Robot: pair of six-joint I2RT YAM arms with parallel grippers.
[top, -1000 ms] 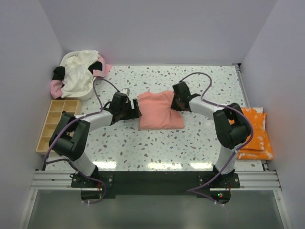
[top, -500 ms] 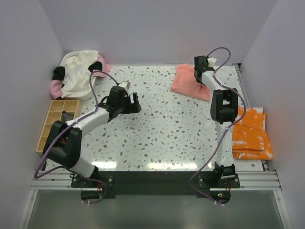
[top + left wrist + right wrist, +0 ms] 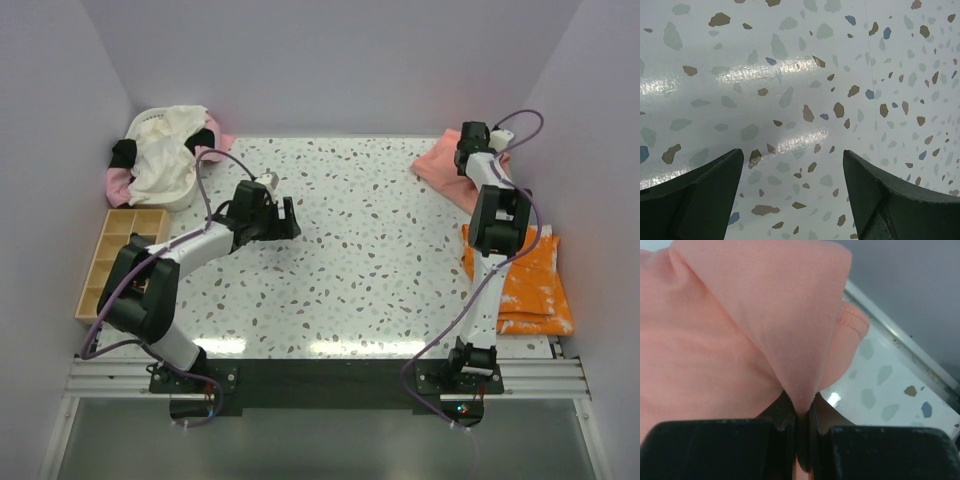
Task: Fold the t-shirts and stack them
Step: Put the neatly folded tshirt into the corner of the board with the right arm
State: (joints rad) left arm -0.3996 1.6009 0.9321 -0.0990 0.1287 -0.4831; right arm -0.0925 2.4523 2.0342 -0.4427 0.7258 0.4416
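Counted items: two arms, the left arm [image 3: 195,248] and the right arm [image 3: 497,215]; one salmon-pink t-shirt [image 3: 438,165] at far right; and one orange t-shirt [image 3: 540,285] with white splotches at the right edge. At far left, one white basket [image 3: 150,119] holds a heap of cream and pink cloth [image 3: 165,155] whose garment count cannot be told. One compartment tray [image 3: 110,262] lies nearer, at the left edge.

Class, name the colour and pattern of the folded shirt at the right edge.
Orange shirt with white splotches; top external view.
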